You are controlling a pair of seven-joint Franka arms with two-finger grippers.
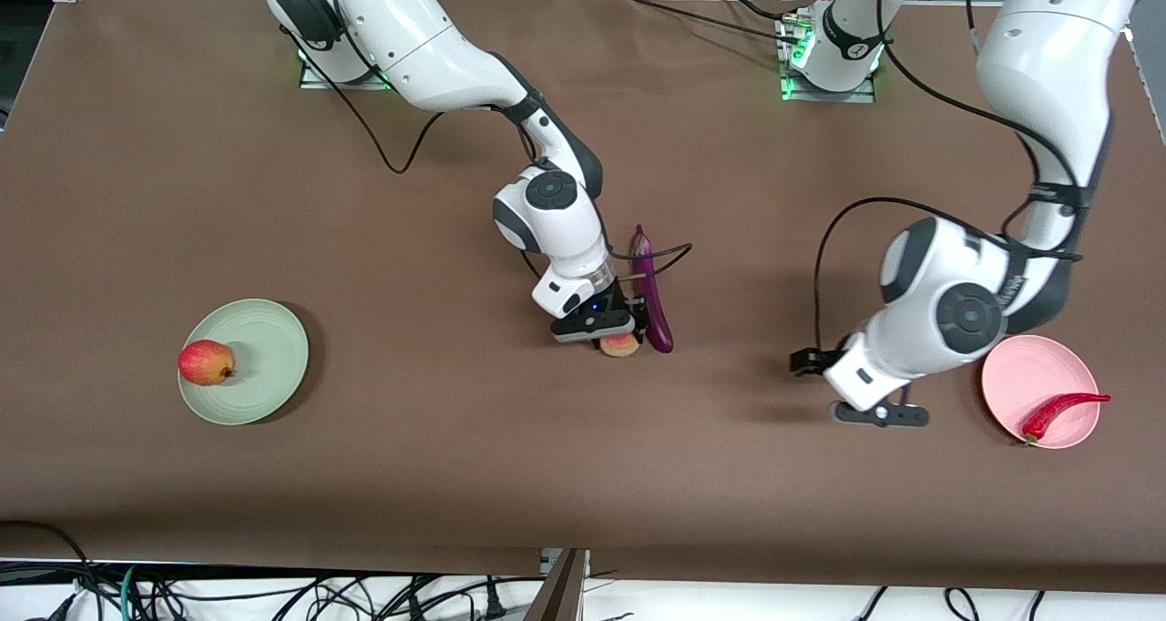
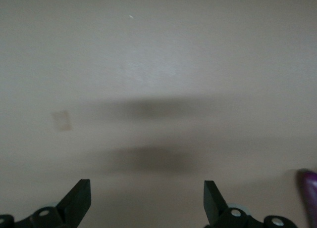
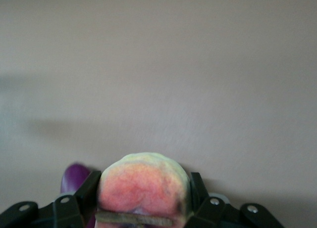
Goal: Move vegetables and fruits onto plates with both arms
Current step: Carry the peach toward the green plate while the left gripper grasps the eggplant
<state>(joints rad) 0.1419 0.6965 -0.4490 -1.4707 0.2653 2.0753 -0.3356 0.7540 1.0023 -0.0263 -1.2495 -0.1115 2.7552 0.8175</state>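
Plates, two of them, rest on the brown counter: a green plate toward the right arm's end carrying one apple, and a pink plate toward the left arm's end carrying one chili pepper. One eggplant lies mid-counter. Just beside it, the right pincer pinches one peach. The left pincer hangs spread over bare counter near the pink plate.
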